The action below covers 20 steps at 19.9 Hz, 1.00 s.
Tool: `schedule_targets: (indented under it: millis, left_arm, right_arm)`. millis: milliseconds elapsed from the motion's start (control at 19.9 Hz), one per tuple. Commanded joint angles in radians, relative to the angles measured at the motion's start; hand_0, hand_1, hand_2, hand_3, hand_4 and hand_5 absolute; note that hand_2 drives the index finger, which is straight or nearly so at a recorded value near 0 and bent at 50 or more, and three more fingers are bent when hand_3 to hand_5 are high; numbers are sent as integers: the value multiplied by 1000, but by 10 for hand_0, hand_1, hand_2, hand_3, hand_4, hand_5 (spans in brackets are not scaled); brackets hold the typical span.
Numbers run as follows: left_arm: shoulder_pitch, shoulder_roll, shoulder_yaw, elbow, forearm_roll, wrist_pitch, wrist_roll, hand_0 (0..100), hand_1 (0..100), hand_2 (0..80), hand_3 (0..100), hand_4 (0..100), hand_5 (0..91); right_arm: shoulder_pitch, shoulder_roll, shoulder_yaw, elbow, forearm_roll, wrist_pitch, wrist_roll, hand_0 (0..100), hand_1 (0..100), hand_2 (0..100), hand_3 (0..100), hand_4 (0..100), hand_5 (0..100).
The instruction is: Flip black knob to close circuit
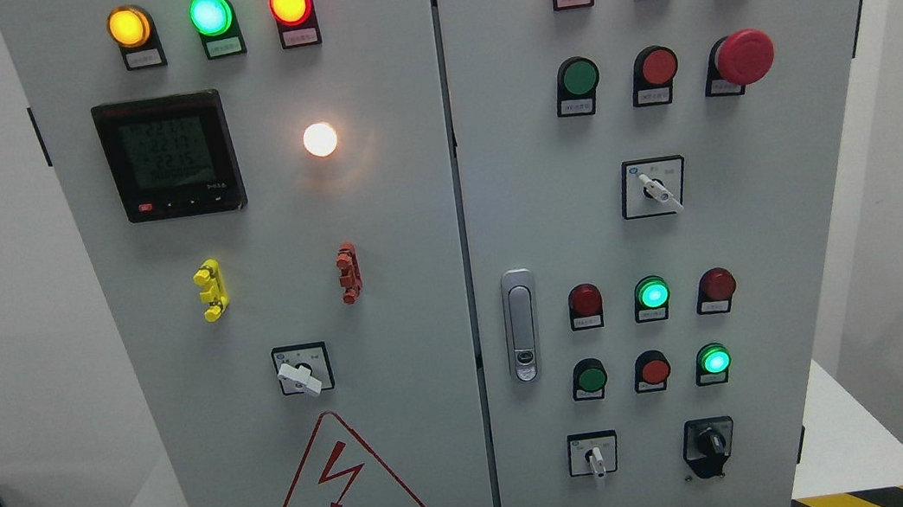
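Grey cabinet [414,232] on white platform [841,429] with striped hazard edging [864,501].

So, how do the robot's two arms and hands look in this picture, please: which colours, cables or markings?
Neither arm nor hand appears in the head view, so nothing about their look can be told. The frame shows only the grey two-door electrical cabinet, with the small black rotary knob at its lower right.

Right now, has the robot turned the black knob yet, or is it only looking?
Nothing looks done yet. The black knob sits untouched at the bottom right of the cabinet's right door, with no robot hand anywhere in view. Nothing is in hand either; the head camera just faces the panel. Still left: bring a hand up to the knob, grip it and flip it. Several lamps glow, but which one belongs to that knob isn't clear.
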Motion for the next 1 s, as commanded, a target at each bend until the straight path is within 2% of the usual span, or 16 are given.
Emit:
schedule_targets:
  millis: [0, 351, 953]
  left_arm:
    - [0, 0, -21, 22, -21, -1, -5, 120, 556, 0, 0, 0, 0]
    - [0, 0, -21, 22, -21, -1, -4, 120, 556, 0, 0, 0, 0]
    - [0, 0, -21, 22, -21, -1, -4, 120, 556, 0, 0, 0, 0]
  right_arm:
    - [-45, 2, -13, -89, 71, 40, 12, 10, 238, 812, 950, 773, 816]
    - [-73, 2, -13, -101, 162, 69, 19, 4, 227, 812, 948, 773, 815]
    - [-73, 4, 33, -111, 242, 126, -21, 0, 170, 787, 937, 772, 817]
